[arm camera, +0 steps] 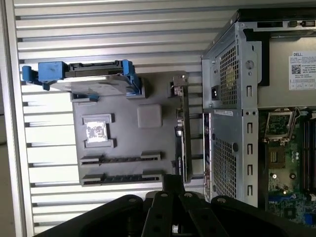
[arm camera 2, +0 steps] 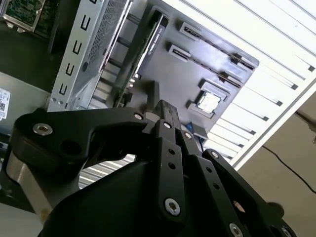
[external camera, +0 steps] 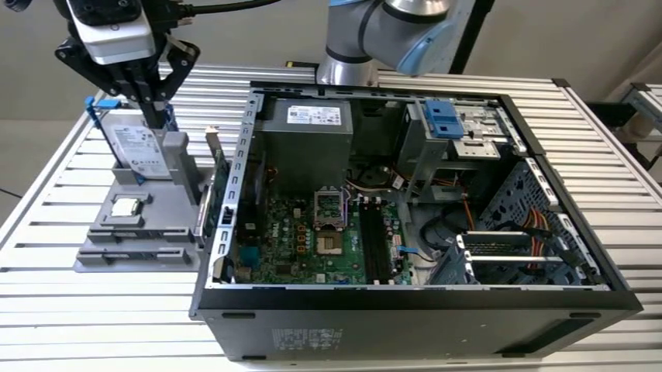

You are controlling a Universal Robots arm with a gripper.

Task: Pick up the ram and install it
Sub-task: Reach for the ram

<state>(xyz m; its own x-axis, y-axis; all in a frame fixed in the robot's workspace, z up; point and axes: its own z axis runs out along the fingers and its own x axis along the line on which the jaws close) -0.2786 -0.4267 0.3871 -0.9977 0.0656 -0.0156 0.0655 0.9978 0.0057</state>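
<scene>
Gripper [external camera: 160,118], fingers clenched empty, hangs over the grey tray [external camera: 104,260] on the exterior view's left of the open case [external camera: 414,314]; the ram, likely light, stiff and fragile, suits a mid-length pinch across its faces

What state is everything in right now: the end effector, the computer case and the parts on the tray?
End effector: shut, over the gray tray.
Computer case: lying on its side, panel off, insides exposed.
Hard drive: standing on edge in the tray.
Processor chip: lying flat in its pocket.
Green card: standing on edge, at the tray's side next to the case.
</scene>
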